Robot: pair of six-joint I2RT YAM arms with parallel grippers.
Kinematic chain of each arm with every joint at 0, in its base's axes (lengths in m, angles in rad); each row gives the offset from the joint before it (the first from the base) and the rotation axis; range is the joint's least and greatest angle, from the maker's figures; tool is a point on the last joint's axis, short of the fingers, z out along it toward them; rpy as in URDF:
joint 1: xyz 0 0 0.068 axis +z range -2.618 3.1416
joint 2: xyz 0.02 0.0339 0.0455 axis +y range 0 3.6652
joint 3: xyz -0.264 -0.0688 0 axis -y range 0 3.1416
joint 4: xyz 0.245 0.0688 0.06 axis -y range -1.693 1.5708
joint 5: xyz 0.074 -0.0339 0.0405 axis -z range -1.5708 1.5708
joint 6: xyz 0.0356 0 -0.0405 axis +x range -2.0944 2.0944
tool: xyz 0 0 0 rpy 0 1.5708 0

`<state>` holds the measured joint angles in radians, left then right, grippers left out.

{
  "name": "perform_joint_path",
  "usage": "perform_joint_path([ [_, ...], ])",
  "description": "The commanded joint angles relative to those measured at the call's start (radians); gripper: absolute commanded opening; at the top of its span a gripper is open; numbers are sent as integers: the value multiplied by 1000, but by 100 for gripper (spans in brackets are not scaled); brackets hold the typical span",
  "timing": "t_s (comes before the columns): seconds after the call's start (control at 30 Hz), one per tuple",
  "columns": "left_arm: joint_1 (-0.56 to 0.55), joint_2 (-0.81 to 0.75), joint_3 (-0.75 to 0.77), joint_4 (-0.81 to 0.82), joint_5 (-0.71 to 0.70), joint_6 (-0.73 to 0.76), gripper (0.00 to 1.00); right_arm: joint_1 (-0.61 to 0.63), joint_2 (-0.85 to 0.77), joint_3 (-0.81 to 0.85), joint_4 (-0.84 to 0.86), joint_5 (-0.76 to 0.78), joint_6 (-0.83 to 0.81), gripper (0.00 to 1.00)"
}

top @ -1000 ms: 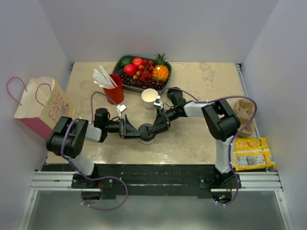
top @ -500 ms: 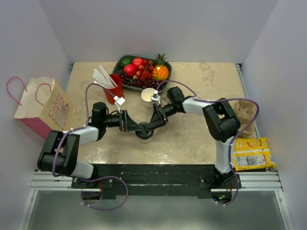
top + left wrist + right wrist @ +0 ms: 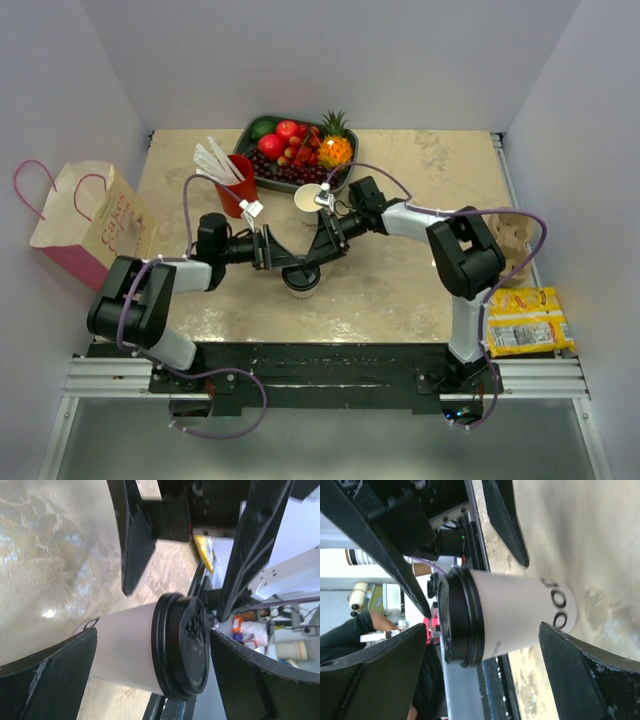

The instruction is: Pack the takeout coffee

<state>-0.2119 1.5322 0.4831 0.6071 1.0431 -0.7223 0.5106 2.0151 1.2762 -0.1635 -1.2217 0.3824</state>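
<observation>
Dead centre of the overhead view, a touch toward the bottom, stands the takeout coffee [image 3: 301, 279], upright on the table [image 3: 420, 290]. Its black lid [image 3: 182, 652] is on top and its long axis runs straight up. Both arms meet at it: the left gripper [image 3: 286, 264] reaches in from the left of the frame, the right gripper [image 3: 316, 258] from the upper right. Both have jaws spread wide with the cup in the gap. Each wrist view shows space between cup wall and fingers, so nobody has it. Neither looks clearly nearer.

The marbled tabletop is flat, so a sideways close looks simple. The lidless white cup [image 3: 311, 203] and red cup [image 3: 236, 184] sit just above in the frame, near the arms. The paper bag [image 3: 88, 218] waits at the far left edge, so I'd say the left arm has the shorter carry.
</observation>
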Motion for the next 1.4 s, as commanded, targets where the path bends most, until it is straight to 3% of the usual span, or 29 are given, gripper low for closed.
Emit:
perform_joint_path([
  [0.0,6,46,19,236,-3,-141,98,5,-111,-61,-13,30,8,99],
  [0.5,16,198,-66,417,-23,-219,96,98,-125,-187,159,94,84,99],
  [0.63,16,255,-93,479,-22,-229,95,106,-108,-215,153,117,52,99],
  [0.77,16,296,-103,503,-20,-209,95,106,-79,-193,44,221,-30,99],
  [1.07,29,396,-95,571,-12,-241,94,105,-36,-227,82,277,53,99],
  [1.17,29,378,-78,716,32,-343,95,105,-49,-209,75,266,33,99],
  [1.37,40,200,-90,706,70,-425,100,106,-95,-150,53,191,-22,99],
])
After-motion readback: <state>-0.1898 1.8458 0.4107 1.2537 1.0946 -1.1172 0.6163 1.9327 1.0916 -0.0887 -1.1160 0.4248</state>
